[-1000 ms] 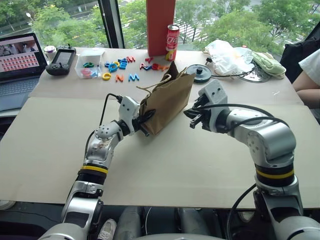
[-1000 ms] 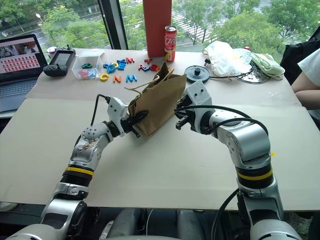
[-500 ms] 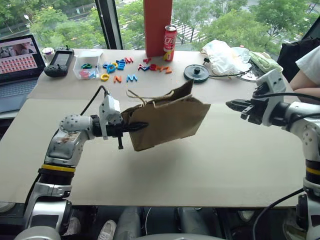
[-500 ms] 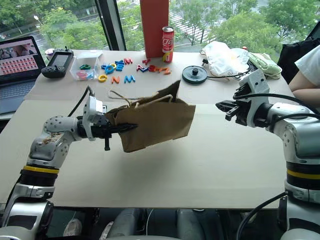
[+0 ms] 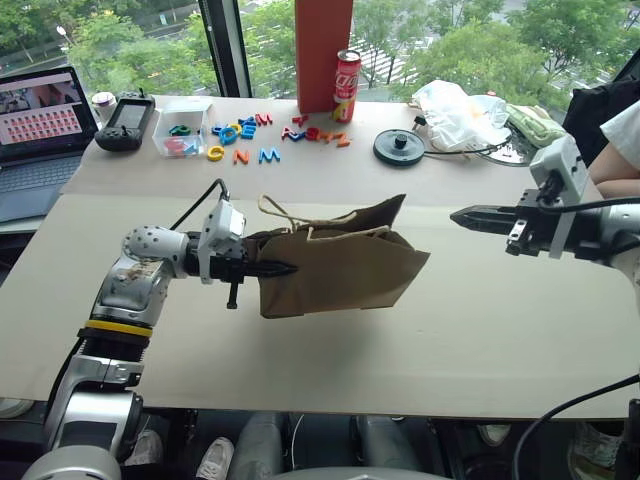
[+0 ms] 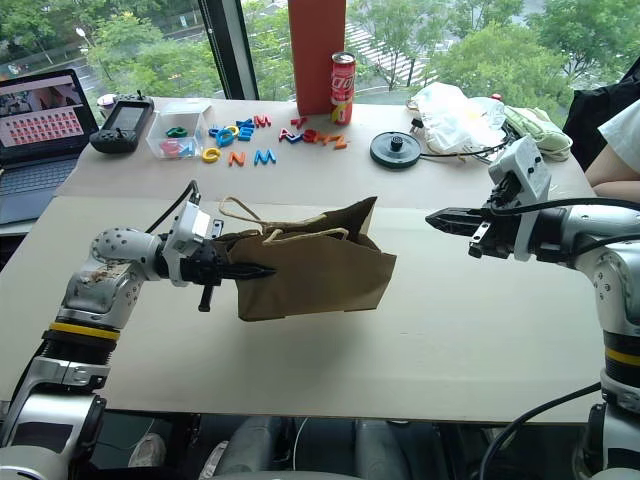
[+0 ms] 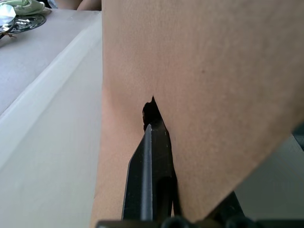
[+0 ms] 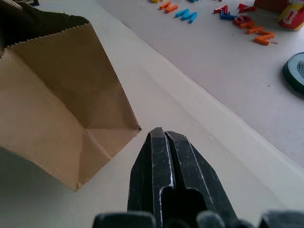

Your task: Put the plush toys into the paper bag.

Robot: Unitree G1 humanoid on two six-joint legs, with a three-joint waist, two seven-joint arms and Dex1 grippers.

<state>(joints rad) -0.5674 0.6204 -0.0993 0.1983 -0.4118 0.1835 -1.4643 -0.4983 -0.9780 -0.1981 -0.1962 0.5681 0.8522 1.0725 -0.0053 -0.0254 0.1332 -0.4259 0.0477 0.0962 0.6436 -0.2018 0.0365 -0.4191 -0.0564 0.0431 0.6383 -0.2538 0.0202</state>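
The brown paper bag (image 5: 335, 270) hangs just above the table, turned broadside to me, its twine handles (image 5: 285, 215) along the top edge. My left gripper (image 5: 285, 268) is shut on the bag's left side, its black fingers (image 7: 151, 137) pressed flat against the paper (image 7: 213, 95). My right gripper (image 5: 457, 213) is shut and empty, pointing left at the bag from well off its right side. In the right wrist view the fingertips (image 8: 159, 135) face the bag's folded bottom corner (image 8: 95, 142). The plush toys are out of view.
At the back of the table are colourful letters (image 5: 260, 135), a clear box (image 5: 181, 127), a red can (image 5: 347, 72), a black disc (image 5: 399, 147), a white plastic bag (image 5: 455, 105) and a pale green cloth (image 5: 535, 125). A laptop (image 5: 40, 120) sits far left. A person's arm (image 5: 620, 150) is at right.
My left gripper has swung out to the left and turned, carrying the bag from end-on to broadside. My right gripper has drawn away from the bag to the right.
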